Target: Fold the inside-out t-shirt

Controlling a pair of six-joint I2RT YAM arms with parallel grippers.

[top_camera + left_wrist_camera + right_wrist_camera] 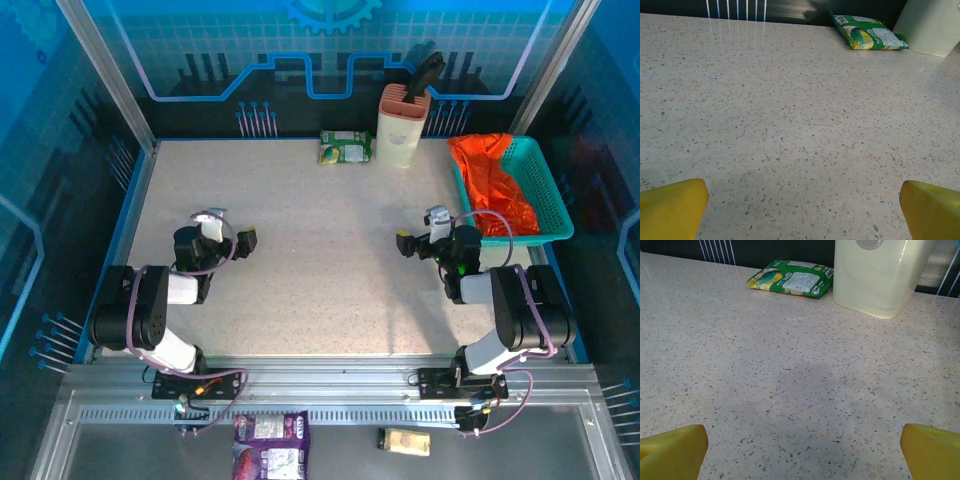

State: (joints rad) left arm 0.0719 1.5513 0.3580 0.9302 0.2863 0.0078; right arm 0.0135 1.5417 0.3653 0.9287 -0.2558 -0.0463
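The left end effector (214, 238) stands wide open over the bare speckled worktop (320, 290). In the left wrist view the left end effector (801, 210) shows its two yellow fingertips (672, 207) far apart at the lower corners, with nothing between them but stone-patterned surface. The right end effector (437, 240) is spread just as wide and also holds nothing. Its wrist view has the right end effector (802, 450) with yellow fingertips (930, 450) at the frame's lower corners and empty worktop between.

The inside-out t-shirt (492, 180), bright orange, lies crumpled in a teal mesh basket (545, 175). The basket sits ahead of the right end effector and off to its right, near it but not touching. One part of the cloth hangs over the basket's far left corner. From the left end effector the shirt is well apart, across the worktop to its right.

Ahead of both end effectors, at the far edge, a green packet (345, 147) lies flat. It shows ahead and to the right in the left wrist view (869, 34) and ahead and slightly left in the right wrist view (790, 280). Just beside the packet stands a cream holder (403, 125) (880, 275) with a dark handle (427, 72) sticking out of its top.

Behind the end effectors, past the arm bases, a purple packet (271, 447) and a small tan packet (405, 441) lie on the metal frame.
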